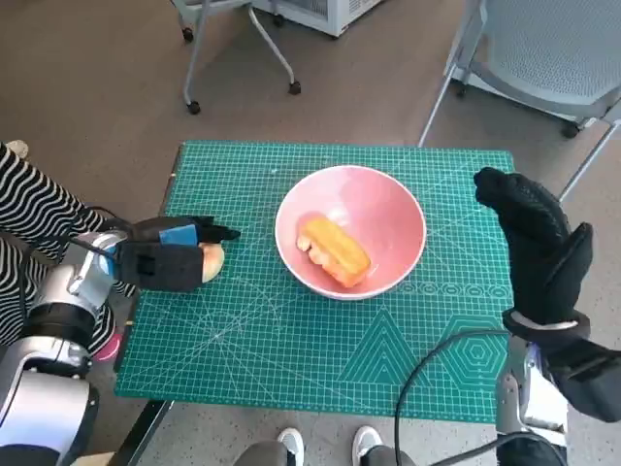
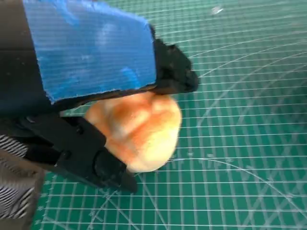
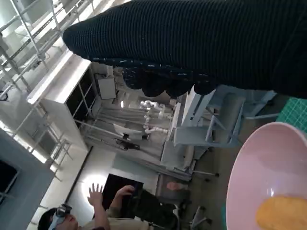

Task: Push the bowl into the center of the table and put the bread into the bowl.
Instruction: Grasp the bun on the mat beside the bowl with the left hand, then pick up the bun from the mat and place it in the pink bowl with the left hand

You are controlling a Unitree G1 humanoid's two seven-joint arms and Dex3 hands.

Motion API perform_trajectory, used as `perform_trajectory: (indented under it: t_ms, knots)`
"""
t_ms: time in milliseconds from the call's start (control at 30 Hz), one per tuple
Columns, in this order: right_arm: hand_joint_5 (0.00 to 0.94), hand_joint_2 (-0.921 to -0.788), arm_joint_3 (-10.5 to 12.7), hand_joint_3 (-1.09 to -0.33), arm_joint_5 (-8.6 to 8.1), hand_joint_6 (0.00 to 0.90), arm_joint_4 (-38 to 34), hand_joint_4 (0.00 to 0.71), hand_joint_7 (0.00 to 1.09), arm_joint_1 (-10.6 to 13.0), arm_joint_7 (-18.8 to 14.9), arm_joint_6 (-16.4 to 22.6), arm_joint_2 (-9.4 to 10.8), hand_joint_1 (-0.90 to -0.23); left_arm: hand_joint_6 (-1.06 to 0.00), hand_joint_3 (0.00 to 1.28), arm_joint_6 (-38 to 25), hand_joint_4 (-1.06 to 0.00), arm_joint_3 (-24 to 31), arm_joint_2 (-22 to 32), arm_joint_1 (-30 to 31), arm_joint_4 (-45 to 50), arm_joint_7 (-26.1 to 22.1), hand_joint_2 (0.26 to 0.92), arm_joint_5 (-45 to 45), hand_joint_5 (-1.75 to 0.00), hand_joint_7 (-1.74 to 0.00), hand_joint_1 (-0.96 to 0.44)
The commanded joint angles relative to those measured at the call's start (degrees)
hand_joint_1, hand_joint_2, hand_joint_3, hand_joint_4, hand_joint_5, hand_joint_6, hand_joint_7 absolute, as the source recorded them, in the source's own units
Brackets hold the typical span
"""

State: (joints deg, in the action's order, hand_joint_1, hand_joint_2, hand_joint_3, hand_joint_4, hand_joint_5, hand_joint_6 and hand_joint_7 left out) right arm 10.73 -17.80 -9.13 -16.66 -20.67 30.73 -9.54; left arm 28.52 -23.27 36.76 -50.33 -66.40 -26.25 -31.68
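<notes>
Green gridded cutting mat point(image 1: 291, 340) covers the small table. Left hand point(image 1: 167, 257) grips a pale golden bread roll point(image 2: 139, 127) low over the mat. Right of it, apart: pink round bowl point(image 1: 388, 209) holding an orange-glazed bread piece point(image 1: 335, 250). Right gloved hand point(image 1: 534, 243) raised beside the bowl, holding nothing, fingers held together.

green cutting mat point(image 1: 291, 340), grey mesh chair point(image 1: 553, 49), person's striped sleeve point(image 1: 29, 209)
</notes>
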Motion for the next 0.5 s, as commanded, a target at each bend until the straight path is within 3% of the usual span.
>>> perform_trajectory:
  t_ms: [33, 100, 133, 233, 333, 500]
  knots:
    - [0.000, -0.921, -0.16, -0.705, 0.16, 0.118, 0.10, 0.213, 0.53, 1.77, -0.35, -1.12, -0.37, -0.686, -0.62, 0.02, -3.24, -0.50, -1.31, -0.88, -0.38, -1.25, -0.96, 0.890, -1.34, -0.03, -0.05, 0.17]
    - [0.000, -0.921, -0.13, -0.705, 0.08, 0.118, 0.24, 0.213, 0.53, 1.91, -0.43, -1.18, -0.40, -0.685, -0.69, 0.03, -3.66, -0.61, -1.47, -0.74, -0.49, -1.18, -1.02, 0.908, -1.17, -0.03, -0.06, 0.17]
    - [0.000, -0.921, -0.10, -0.706, 0.02, 0.118, 0.33, 0.213, 0.53, 2.02, -0.48, -1.21, -0.44, -0.685, -0.64, 0.09, -3.63, -0.70, -1.36, -0.48, -0.58, -0.97, -0.98, 0.913, -0.95, -0.06, -0.53, -0.02]
    - [0.000, -0.921, 0.03, -0.705, -0.12, 0.118, 0.57, 0.213, 0.53, 2.28, -0.60, -1.34, -0.58, -0.681, -0.57, 0.12, -3.15, -0.66, -0.79, 0.25, -0.89, -0.23, -0.87, 0.918, -0.20, -0.82, -1.04, 0.00]
    - [0.000, -0.921, 0.23, -0.705, -0.43, 0.118, 0.70, 0.213, 0.53, 2.45, -0.83, -1.53, -0.76, -0.681, -0.58, 0.10, -1.59, -0.68, 1.62, 1.59, -1.29, 2.43, -2.60, 0.920, 2.74, -1.06, -1.15, 0.00]
    - [0.000, -0.921, 0.55, -0.705, -0.92, 0.118, 0.08, 0.213, 0.53, 2.22, -1.19, -1.70, -1.01, -0.684, -0.61, 0.07, 0.10, -0.72, 7.20, 3.65, -0.56, 10.79, -7.94, 0.920, 10.21, -1.14, -1.14, 0.00]
